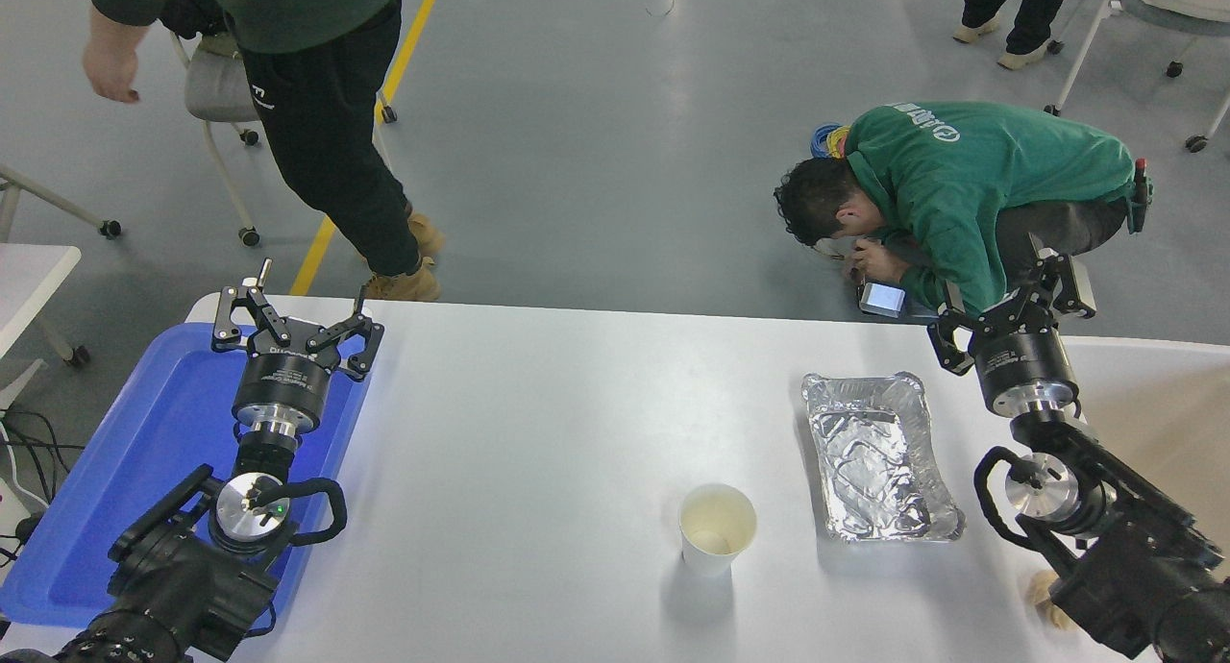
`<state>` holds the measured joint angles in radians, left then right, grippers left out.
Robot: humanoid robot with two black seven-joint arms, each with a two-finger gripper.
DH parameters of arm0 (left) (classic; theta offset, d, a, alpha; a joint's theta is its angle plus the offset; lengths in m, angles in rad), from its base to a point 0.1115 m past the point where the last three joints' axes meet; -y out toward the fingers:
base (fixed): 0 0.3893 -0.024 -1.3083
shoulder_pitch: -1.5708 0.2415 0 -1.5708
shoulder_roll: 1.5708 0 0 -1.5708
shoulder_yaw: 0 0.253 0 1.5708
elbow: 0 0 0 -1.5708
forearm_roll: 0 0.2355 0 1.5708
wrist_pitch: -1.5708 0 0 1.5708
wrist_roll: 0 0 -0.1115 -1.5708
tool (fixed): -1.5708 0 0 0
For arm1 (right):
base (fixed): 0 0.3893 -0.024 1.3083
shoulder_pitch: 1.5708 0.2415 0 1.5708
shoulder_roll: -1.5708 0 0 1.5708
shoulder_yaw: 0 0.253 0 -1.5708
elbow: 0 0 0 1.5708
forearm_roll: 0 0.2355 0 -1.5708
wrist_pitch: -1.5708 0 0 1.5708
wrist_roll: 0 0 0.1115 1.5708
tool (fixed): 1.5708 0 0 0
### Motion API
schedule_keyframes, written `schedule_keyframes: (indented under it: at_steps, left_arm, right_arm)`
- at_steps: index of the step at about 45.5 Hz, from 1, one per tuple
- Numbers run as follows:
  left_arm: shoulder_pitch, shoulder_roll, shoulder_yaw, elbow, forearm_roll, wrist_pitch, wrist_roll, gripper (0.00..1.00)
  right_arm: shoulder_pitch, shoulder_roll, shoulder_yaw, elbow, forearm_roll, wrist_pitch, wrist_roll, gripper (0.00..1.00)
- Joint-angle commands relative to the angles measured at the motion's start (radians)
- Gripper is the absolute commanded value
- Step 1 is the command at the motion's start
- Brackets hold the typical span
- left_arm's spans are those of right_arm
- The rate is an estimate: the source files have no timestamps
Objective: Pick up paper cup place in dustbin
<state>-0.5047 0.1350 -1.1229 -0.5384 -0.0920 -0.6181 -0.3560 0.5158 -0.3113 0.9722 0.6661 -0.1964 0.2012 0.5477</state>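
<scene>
The white paper cup (pixel 717 528) stands upright near the table's front, right of centre, its cream inside showing. The dustbin (pixel 1168 394) sits at the table's right end, its off-white rim and tan interior partly hidden behind my right arm. My right gripper (pixel 1009 303) is open, raised near the table's far right edge, well away from the cup and beyond the foil tray. My left gripper (pixel 293 322) is open and parked over the blue tray at the left.
A crinkled silver foil tray (pixel 879 456) lies right of the cup. A flat blue tray (pixel 144 452) covers the left end. One person crouches on the floor beyond the far edge; another walks at the top left. A crumpled brownish paper ball (pixel 1045 591) shows under my right arm.
</scene>
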Motion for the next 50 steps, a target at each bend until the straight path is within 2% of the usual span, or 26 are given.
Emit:
schedule_keyframes:
  at_steps: [1,8,17,21,32,35,38,50]
  left_arm:
    - [0.000,0.000,0.000,0.000,0.000,0.000,0.000,1.00]
    - [0.000,0.000,0.000,0.000,0.000,0.000,0.000,1.00]
    - [0.000,0.000,0.000,0.000,0.000,0.000,0.000,1.00]
    - [0.000,0.000,0.000,0.000,0.000,0.000,0.000,1.00]
    - [0.000,-0.002,0.000,0.000,0.000,0.000,0.000,1.00]
    - [0.000,0.000,0.000,-0.002,0.000,0.000,0.000,1.00]
    - [-0.002,-0.002,0.000,0.000,0.001,-0.002,0.000,1.00]
    - [-0.002,0.000,0.000,0.000,0.000,0.000,0.000,1.00]
  right_arm:
    - [0.099,-0.109,-0.180,-0.003,0.012,-0.008,-0.002,1.00]
    - [0.214,-0.228,-0.426,0.000,0.087,-0.008,-0.002,1.00]
    - [0.427,-0.373,-0.844,0.003,0.097,-0.006,-0.026,1.00]
    - [0.545,-0.388,-1.067,0.009,0.097,-0.006,-0.112,1.00]
    - [0.834,-0.364,-1.509,0.030,0.107,0.014,-0.435,1.00]
    - [0.909,-0.335,-1.615,0.038,0.104,0.017,-0.494,1.00]
    - [0.984,-0.298,-1.731,0.041,0.100,0.038,-0.525,1.00]
    - [1.202,-0.105,-2.018,0.041,0.068,0.173,-0.529,1.00]
